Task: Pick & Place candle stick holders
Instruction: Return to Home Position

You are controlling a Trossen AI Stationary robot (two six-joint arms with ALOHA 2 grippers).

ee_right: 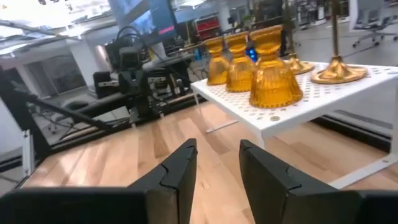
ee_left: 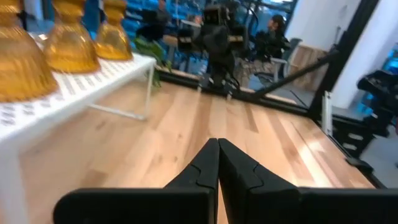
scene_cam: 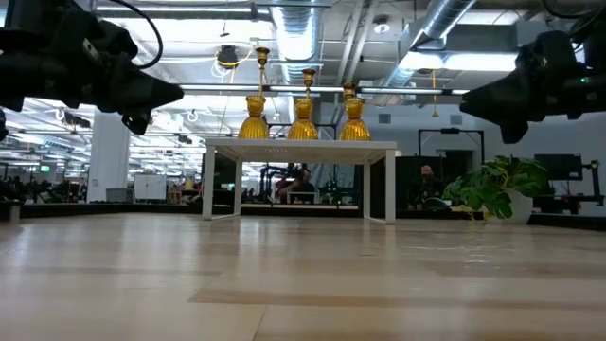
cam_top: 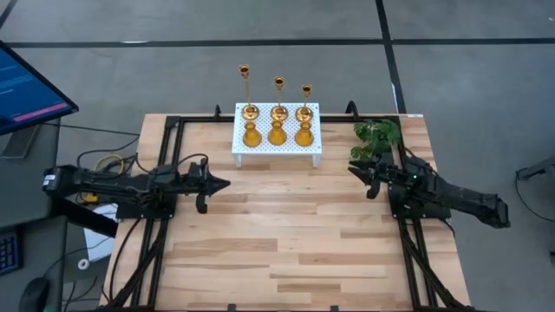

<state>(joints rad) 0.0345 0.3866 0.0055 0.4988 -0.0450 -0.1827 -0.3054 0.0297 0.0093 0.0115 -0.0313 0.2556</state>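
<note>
The left end effector [cam_top: 224, 184] hangs above the left side of the bench [cam_top: 286, 243], its two fingers [ee_left: 202, 171] pressed together tip to tip with nothing between them. The right end effector [cam_top: 354, 170] hangs above the right side with a plain gap between its fingers and nothing in it. Both point inward toward the middle of the bench, and the low view shows both raised well clear of its top. Just beyond and between them stands the white perforated shelf [cam_top: 276, 153], set toward the far edge of the bench. It lies ahead and to the right of the left end effector, and ahead and to the left of the right one. Each tip is near one front corner of the shelf without touching it, at about the same remove. On the shelf, the three amber glass holders [cam_top: 277, 134] form the front row and the three brass candlesticks [cam_top: 279, 113] the back row. All six stand upright with their stems vertical, and both rows run across the bench from side to side. A leafy plant [cam_top: 377, 134] sits just behind the right end effector's wrist, at the far right corner. With every holder on the shelf, the placing looks done. A retreat would carry each arm back along its own line, away from the shelf, and the right one should keep clear of the plant.
</note>
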